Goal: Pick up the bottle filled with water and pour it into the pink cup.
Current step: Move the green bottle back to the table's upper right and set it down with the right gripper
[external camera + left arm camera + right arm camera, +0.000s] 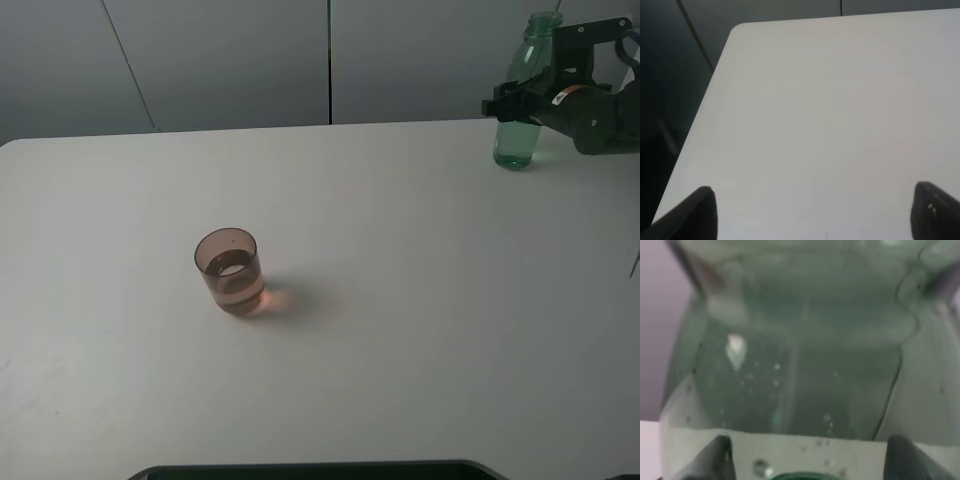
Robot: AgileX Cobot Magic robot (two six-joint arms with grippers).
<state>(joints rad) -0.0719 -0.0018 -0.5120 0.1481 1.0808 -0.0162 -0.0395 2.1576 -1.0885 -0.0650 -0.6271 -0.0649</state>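
Note:
The green-tinted bottle (517, 140) stands upright on the white table (400, 300) at the far right, with a little water in its bottom. My right gripper (517, 100) is closed around its middle. In the right wrist view the bottle (800, 365) fills the picture, with the fingertips (717, 460) on either side of it. The pink cup (230, 270) stands left of the table's centre, holds some liquid, and is far from both grippers. My left gripper (815, 212) is open and empty over bare table near the left edge; it does not show in the exterior view.
A grey panelled wall (250, 60) runs behind the table. A dark rounded object (320, 470) lies along the front edge. The table's far left corner (737, 30) shows in the left wrist view.

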